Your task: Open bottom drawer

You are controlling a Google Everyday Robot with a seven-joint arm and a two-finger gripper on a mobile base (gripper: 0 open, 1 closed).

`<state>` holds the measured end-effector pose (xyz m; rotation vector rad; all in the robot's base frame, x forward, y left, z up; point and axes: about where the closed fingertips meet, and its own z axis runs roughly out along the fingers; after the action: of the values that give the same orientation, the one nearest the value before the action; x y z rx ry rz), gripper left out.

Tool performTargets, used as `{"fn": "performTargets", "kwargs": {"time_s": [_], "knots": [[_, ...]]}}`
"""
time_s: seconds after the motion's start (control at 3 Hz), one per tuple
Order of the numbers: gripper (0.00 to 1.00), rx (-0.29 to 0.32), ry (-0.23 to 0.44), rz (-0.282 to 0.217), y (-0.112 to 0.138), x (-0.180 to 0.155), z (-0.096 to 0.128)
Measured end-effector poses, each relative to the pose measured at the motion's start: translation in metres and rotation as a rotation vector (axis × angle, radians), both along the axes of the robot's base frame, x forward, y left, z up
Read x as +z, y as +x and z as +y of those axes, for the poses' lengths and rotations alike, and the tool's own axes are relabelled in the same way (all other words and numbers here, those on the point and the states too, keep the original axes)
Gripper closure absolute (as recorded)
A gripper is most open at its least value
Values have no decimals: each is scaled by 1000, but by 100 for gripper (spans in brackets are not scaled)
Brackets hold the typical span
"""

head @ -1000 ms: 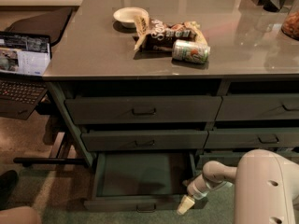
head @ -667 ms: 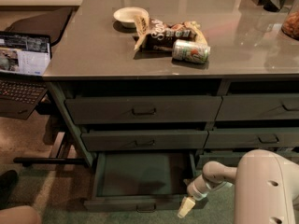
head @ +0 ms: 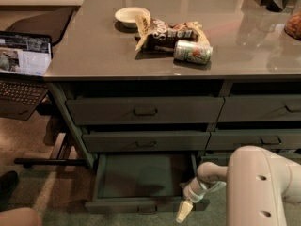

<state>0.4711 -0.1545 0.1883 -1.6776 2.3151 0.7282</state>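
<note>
The bottom drawer (head: 141, 178) of the left drawer stack is pulled out, showing its plain green inside. Its low front (head: 141, 206) with a small dark pull sits at the bottom of the view. My gripper (head: 184, 212) hangs at the drawer's front right corner, pale fingertips pointing down, in front of the right end of the drawer front. The white arm (head: 263, 187) fills the lower right.
Two shut drawers (head: 143, 111) sit above the open one, with matching drawers (head: 263, 108) to the right. The grey counter (head: 84, 51) holds a white bowl (head: 130, 16), a snack bag (head: 164, 32) and a can (head: 193, 52). A laptop (head: 21, 74) stands left.
</note>
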Motion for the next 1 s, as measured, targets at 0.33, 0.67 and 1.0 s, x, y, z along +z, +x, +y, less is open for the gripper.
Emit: {"fn": "performTargets", "kwargs": {"time_s": [0.33, 0.67, 1.0], "knots": [[0, 92, -31, 37, -23, -12, 17], [0, 146, -55, 76, -51, -22, 22], [19, 177, -76, 90, -77, -21, 23]]}}
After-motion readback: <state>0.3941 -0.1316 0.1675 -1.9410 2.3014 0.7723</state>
